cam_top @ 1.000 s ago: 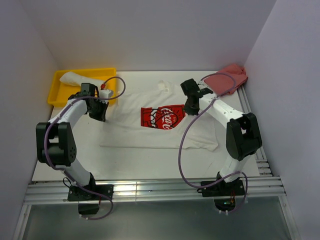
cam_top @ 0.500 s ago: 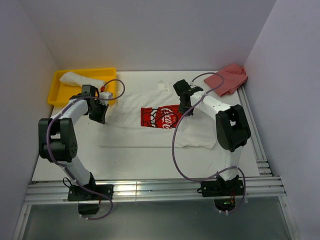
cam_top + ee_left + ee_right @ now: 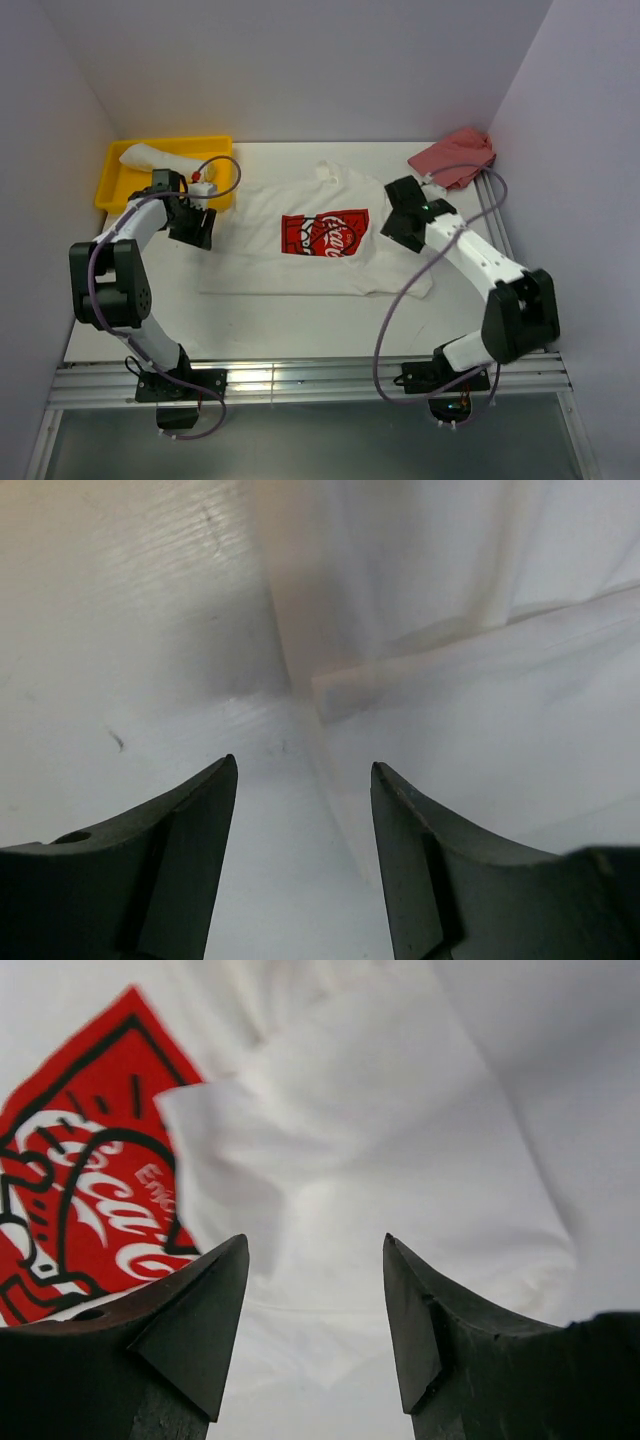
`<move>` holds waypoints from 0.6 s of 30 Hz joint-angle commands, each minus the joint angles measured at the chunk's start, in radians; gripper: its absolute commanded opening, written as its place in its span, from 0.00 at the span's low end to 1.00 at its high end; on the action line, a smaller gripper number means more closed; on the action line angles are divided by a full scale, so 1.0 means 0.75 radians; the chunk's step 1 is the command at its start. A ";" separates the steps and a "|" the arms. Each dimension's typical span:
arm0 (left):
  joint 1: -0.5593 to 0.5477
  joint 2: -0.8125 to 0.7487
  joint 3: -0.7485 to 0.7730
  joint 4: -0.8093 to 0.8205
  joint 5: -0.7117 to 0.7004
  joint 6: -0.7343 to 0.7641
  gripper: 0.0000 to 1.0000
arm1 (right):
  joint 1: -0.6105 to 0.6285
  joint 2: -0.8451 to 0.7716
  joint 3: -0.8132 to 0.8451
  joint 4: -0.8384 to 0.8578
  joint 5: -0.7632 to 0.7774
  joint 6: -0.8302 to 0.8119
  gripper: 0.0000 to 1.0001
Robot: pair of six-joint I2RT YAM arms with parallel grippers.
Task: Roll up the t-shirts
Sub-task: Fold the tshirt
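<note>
One printed t-shirt (image 3: 300,268) lies flat; one white bundle (image 3: 150,156) in tray (image 3: 215,144); left claw (image 3: 300,770), right claw (image 3: 315,1245) released.

The whole white table (image 3: 300,320) was viewed from high above and behind the arm bases, angled down and forward. The left wrist view was held very close over the left edge of the flat white cotton t-shirt (image 3: 480,730), framed by the left gripper (image 3: 302,770). The right wrist view was held close over its red chest print (image 3: 80,1160), framed by the right gripper (image 3: 315,1245). The shirt was shared by all three views.

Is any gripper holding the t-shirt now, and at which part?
Nothing is held: the left gripper and right gripper both stand open over the t-shirt.
</note>
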 commanded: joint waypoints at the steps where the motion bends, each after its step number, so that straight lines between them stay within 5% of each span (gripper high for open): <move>1: 0.057 -0.140 0.046 -0.074 0.082 0.073 0.62 | -0.066 -0.238 -0.251 0.003 -0.008 0.146 0.64; 8: 0.145 -0.341 -0.095 -0.211 0.174 0.262 0.70 | -0.134 -0.774 -0.697 0.037 -0.145 0.351 0.64; 18: 0.159 -0.410 -0.281 -0.238 0.256 0.360 0.68 | -0.136 -1.082 -1.092 0.174 -0.281 0.639 0.59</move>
